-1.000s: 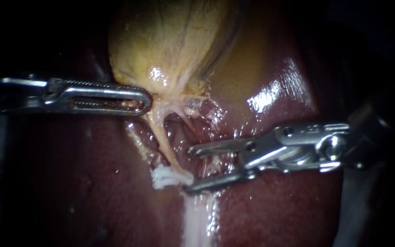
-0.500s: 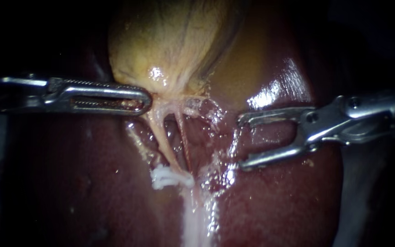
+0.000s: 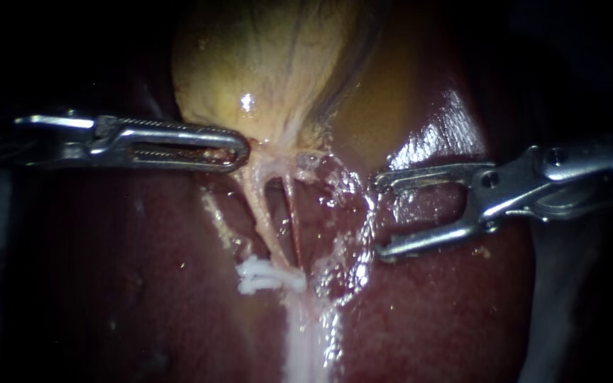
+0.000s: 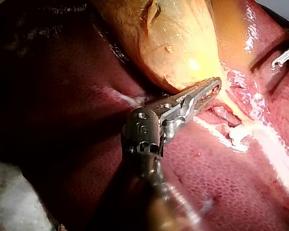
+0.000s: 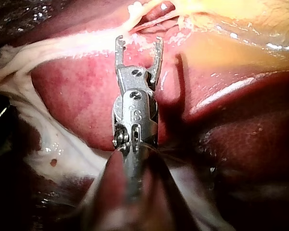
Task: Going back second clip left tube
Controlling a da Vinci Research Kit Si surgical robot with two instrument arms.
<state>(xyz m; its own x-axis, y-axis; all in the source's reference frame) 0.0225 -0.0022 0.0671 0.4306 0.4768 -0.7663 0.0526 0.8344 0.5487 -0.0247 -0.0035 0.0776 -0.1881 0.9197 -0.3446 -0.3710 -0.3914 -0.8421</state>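
While claw of left instrument [image 3: 235,150] clamped on gallbladder [image 3: 271,64], claw of right instrument [image 3: 384,216] apart (empty).

White clip [image 3: 267,276] low on pale left tube [image 3: 260,213]

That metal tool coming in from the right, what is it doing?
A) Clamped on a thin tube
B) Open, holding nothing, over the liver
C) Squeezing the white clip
B: the right instrument gapes empty over the liver, clear of the clip.
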